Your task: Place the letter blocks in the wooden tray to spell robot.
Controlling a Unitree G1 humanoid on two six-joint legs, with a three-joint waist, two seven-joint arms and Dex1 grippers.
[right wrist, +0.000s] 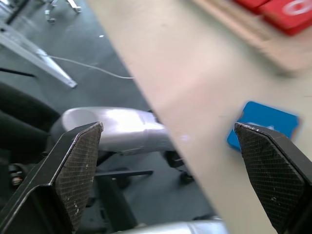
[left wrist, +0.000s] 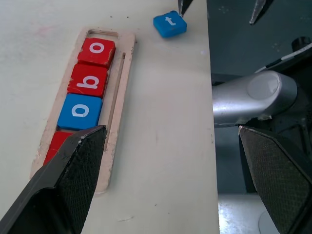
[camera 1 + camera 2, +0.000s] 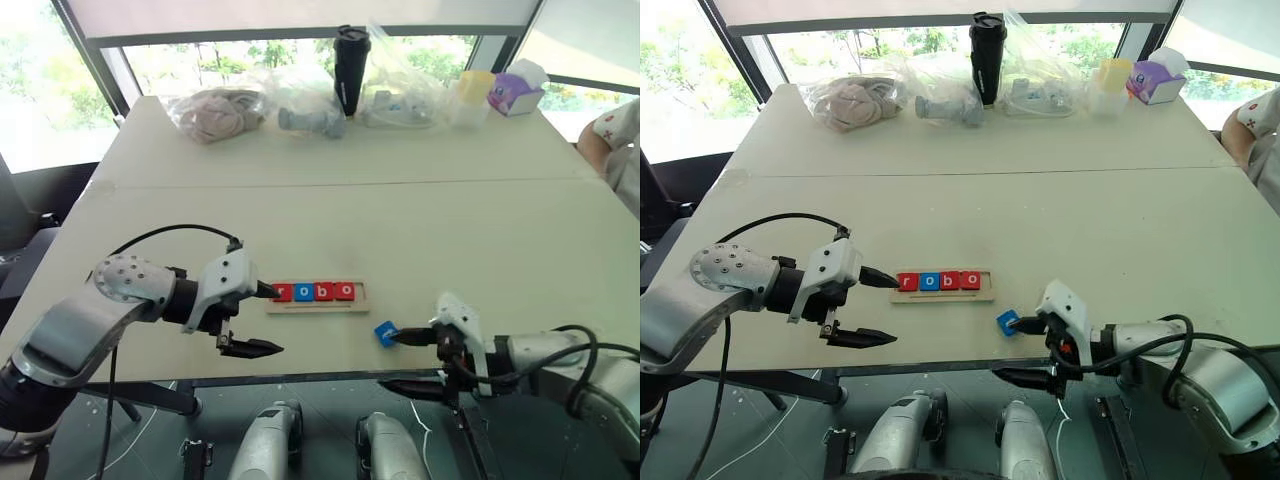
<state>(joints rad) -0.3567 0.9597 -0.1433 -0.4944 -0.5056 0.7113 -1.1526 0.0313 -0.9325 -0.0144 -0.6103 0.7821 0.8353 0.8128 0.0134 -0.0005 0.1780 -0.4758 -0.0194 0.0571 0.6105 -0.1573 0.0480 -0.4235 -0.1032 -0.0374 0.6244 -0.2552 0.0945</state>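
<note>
The wooden tray (image 3: 316, 305) lies near the table's front edge. Four letter blocks sit in its slot: a red r (image 3: 283, 293), a blue o (image 3: 303, 292), a red b (image 3: 324, 291) and a red o (image 3: 345, 290). A blue t block (image 3: 386, 333) lies loose on the table, right of the tray and close to the edge. My left gripper (image 3: 268, 320) is open and empty, one fingertip by the tray's left end. My right gripper (image 3: 393, 362) is open too. Its upper finger (image 3: 415, 337) reaches the t block's right side and its lower finger hangs below the table edge.
Along the table's far side stand plastic bags (image 3: 215, 108), a black tumbler (image 3: 351, 68), a yellow cup (image 3: 473, 95) and a purple tissue box (image 3: 515, 93). A person's sleeve (image 3: 612, 140) shows at the right edge. The table's front edge (image 3: 330, 377) runs just below the left gripper and between the right gripper's fingers.
</note>
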